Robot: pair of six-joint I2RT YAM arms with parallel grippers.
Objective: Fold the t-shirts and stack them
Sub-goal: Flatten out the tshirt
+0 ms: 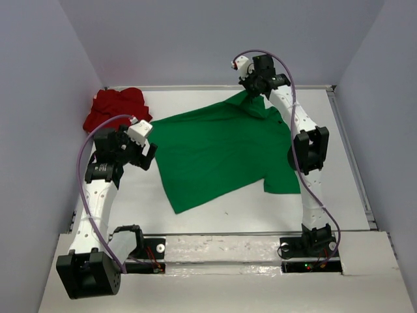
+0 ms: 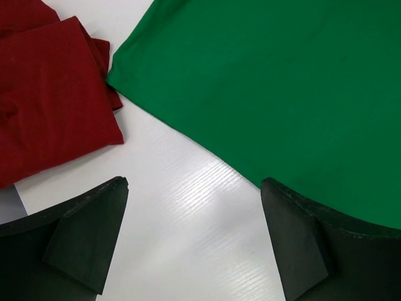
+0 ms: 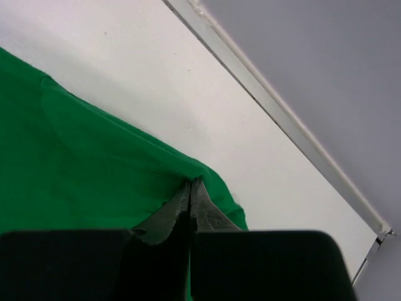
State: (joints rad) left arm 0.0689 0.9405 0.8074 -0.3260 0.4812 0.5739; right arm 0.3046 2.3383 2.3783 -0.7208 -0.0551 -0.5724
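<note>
On the white table [image 1: 339,169], the green shirt [image 1: 221,150] lay spread nearly flat at the centre, with one sleeve pointing to the near right. Left of the green shirt, toward the far corner, the red shirt [image 1: 116,107] sat bunched in a loose heap. In the left wrist view a corner of the green shirt [image 2: 282,88] came right up to a fold of the red shirt [image 2: 50,94]; whether the two touched could not be told.

At the green shirt's left edge, the left gripper [image 1: 140,160] hung with its fingers spread wide. Only bare table showed between them [image 2: 194,185], and the right-hand finger [image 2: 294,244] stood over the green hem.

At the green shirt's far edge, the right gripper [image 1: 253,93] pointed downward. Its fingers were pressed together [image 3: 191,183], pinching a fold of the green cloth [image 3: 81,163], which rose to a small peak at the tips. Beyond that peak ran the table's far rim [image 3: 282,119].
</note>
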